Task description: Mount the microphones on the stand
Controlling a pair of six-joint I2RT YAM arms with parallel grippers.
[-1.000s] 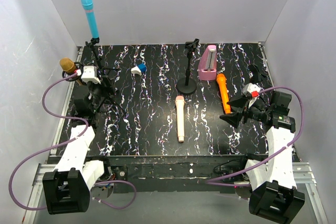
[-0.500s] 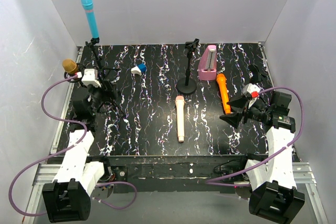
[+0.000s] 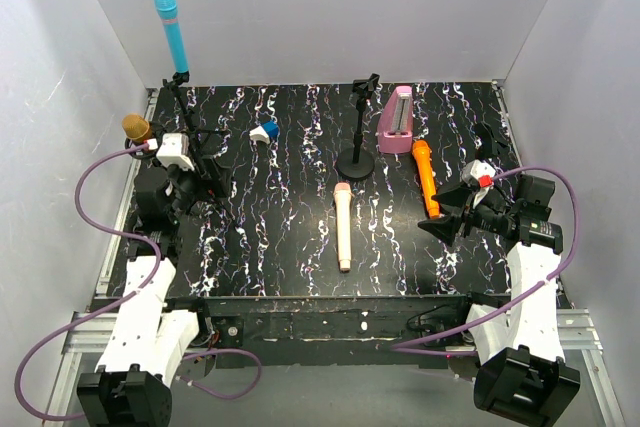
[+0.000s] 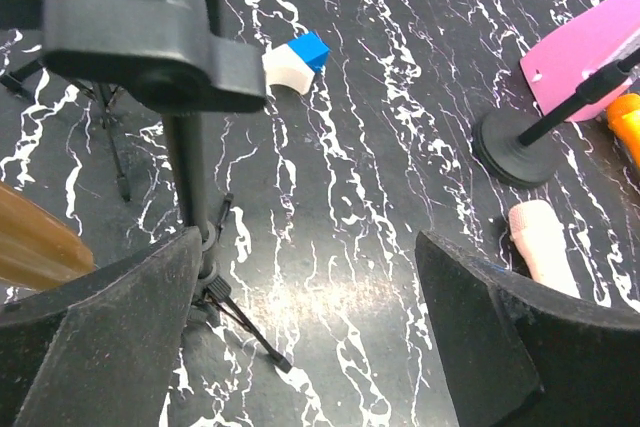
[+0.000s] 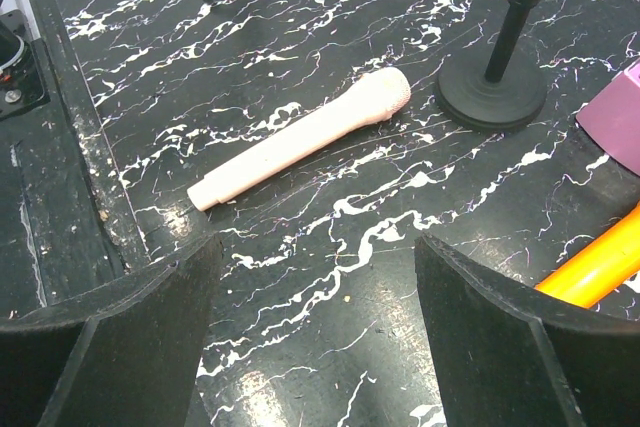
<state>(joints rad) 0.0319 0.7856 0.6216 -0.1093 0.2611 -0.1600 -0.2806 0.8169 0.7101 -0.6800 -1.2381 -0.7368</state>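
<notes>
- As the left arm has drawn its lower links back toward the near left corner of the black white-veined surface (image 3: 290,247) over the last second, the gold stick microphone (image 3: 137,128) with its rounded head has edged slightly inward from the left edge, on the black tripod stand (image 3: 195,152) at the far left corner
- The left tool (image 4: 310,239) has its jaws spread wide with nothing between them; the gold stick microphone shows only as a brown barrel outside the left jaw, and the tripod stand carries it
- The tripod stand's black clip (image 4: 150,27) looms close in the left wrist view, and the gold one stays up with the jaws open, so it reads as already attached to that stand
- The sky blue stick microphone (image 3: 172,27) already rises upright from the tripod stand's top
- The right tool (image 5: 318,245) has not moved: wide open, empty, well above the surface near the right edge, close to the orange stick microphone (image 3: 426,177) lying there
- The pale pink-cream stick microphone (image 3: 343,227) lies flat mid-surface, and the black round-based stand (image 3: 357,137) toward the far edge looks bare, so two microphones likely remain
</notes>
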